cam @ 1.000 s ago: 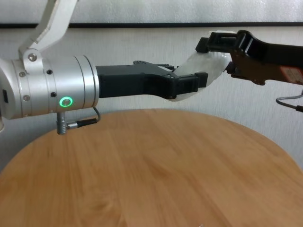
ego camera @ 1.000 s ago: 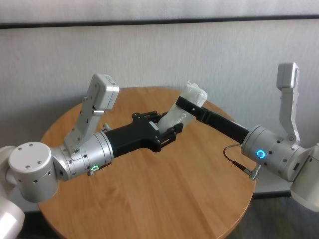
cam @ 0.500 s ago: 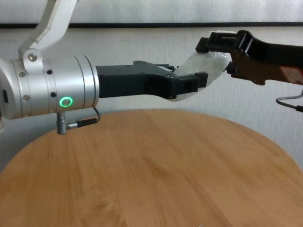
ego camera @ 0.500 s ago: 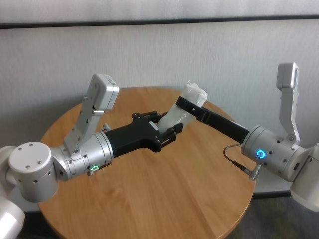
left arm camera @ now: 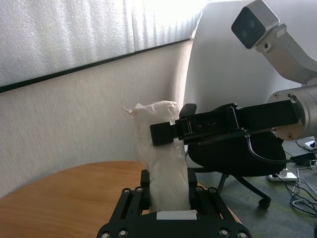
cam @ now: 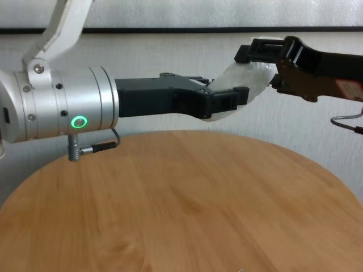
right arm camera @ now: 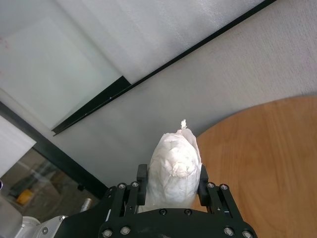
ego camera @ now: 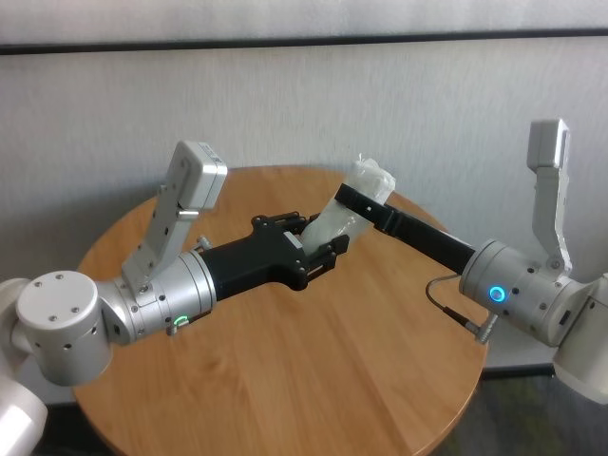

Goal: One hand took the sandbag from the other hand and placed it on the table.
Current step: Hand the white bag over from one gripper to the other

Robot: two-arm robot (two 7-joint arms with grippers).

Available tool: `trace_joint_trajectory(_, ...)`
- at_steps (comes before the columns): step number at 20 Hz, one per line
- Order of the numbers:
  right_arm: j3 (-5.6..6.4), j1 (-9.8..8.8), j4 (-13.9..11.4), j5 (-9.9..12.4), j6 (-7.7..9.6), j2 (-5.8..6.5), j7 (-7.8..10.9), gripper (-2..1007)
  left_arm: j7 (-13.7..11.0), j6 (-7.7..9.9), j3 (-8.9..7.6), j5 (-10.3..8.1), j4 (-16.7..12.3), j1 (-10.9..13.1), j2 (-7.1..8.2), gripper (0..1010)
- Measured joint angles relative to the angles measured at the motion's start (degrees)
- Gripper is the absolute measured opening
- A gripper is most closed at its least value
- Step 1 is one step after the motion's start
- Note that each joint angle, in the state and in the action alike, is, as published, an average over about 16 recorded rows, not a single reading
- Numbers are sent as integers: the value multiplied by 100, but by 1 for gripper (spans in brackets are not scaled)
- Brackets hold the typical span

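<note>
The white crinkled sandbag (ego camera: pixel 332 224) hangs in the air above the far part of the round wooden table (ego camera: pixel 313 370), held at both ends. My left gripper (ego camera: pixel 321 243), with the green ring, is shut on its lower end. My right gripper (ego camera: pixel 357 197), with the blue ring, is shut across its upper part. In the chest view the sandbag (cam: pixel 245 77) spans between the left gripper (cam: pixel 228 101) and the right gripper (cam: pixel 258 54), well above the table (cam: pixel 181 198). The left wrist view shows the sandbag (left arm camera: pixel 161 148) upright between my fingers. The right wrist view shows the sandbag's top (right arm camera: pixel 174 166).
A grey wall runs behind the table. A black office chair (left arm camera: pixel 237 158) and floor cables (left arm camera: pixel 302 183) lie beyond the table's far right edge. The tabletop under and in front of both arms is bare wood.
</note>
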Motion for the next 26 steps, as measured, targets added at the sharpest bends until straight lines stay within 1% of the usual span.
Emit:
trace_joint_trajectory(17,-3,0,0,0,0,0,-1,565,0,0,0,0,0,0,0,442)
trace_joint_trajectory(21,-25,7,1,5,-2,1,0,565,0,0,1,0,0,-2,1,442)
trace_joint_trajectory(26,-83,39,17,23,-2,0,4,565,1,1,2,1,1,-6,2,442)
